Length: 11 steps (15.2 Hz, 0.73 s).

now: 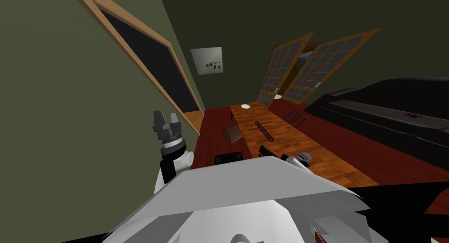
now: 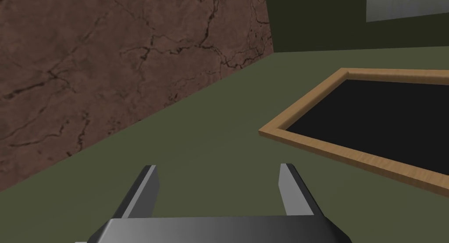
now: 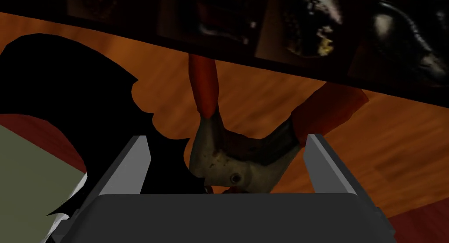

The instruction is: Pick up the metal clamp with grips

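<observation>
Head view: the left claw [image 1: 165, 121] is raised by the green wall [image 1: 65, 122]. Left wrist view: its fingers [image 2: 142, 192] stand wide, empty. Right wrist view: the right claw [image 3: 226, 139], wide, straddles the one metal clamp [image 3: 228, 163] lying on the wooden counter [image 3: 394, 135], its two red grips [image 3: 204, 84] beyond. Closing on its slanted body may squirt it sideways.
</observation>
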Tool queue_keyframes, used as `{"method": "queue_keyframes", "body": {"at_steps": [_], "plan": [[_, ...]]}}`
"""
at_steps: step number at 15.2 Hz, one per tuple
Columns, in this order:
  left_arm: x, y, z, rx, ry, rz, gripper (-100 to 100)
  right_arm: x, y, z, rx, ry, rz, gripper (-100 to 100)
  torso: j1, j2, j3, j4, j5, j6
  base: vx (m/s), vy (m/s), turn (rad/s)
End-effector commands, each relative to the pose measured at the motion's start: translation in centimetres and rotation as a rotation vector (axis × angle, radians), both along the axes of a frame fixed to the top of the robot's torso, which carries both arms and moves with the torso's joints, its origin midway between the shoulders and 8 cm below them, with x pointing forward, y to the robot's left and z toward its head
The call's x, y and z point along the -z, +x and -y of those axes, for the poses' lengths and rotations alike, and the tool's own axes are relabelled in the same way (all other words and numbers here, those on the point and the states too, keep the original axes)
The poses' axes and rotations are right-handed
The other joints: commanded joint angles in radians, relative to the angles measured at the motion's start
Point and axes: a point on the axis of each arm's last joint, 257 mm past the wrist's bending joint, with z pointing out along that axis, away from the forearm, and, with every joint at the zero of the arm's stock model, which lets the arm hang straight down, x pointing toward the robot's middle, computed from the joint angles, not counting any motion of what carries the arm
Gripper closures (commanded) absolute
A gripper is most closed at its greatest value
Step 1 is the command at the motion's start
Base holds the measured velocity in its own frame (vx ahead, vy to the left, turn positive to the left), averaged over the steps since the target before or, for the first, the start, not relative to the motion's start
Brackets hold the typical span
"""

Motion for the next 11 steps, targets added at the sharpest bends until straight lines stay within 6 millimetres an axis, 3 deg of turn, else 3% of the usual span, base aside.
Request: {"method": "queue_keyframes", "body": {"at_steps": [1, 3, 7, 11], "plan": [[0.0, 0.0, 0.0, 0.000, 0.000, 0.000, 0, 0.1, -0.6, -1.4, 0.042, 0.045, -0.016, -100, 0.000, 0.000, 0.000, 0.000, 0.000, 0.000, 0.099, -0.035, -0.018], [0.0, 0.0, 0.0, 0.000, 0.000, 0.000, 0, 0.2, -0.4, -1.0, 0.033, 0.035, -0.013, -100, 0.000, 0.002, 0.001, 0.001, -0.001, 0.000, 0.057, -0.018, -0.002], [0.0, 0.0, 0.0, 0.000, 0.000, 0.000, 0, 1.9, -0.5, -3.0, 0.018, 0.038, -0.008, -100, 0.000, 0.007, 0.004, 0.002, -0.001, 0.000, 0.025, -0.038, -0.068], [0.0, 0.0, 0.0, 0.000, 0.000, 0.000, 0, 2.2, -0.5, -3.5, 0.014, 0.038, -0.006, -100, -0.001, 0.008, 0.005, 0.002, -0.002, 0.000, 0.016, -0.038, -0.042]]}}
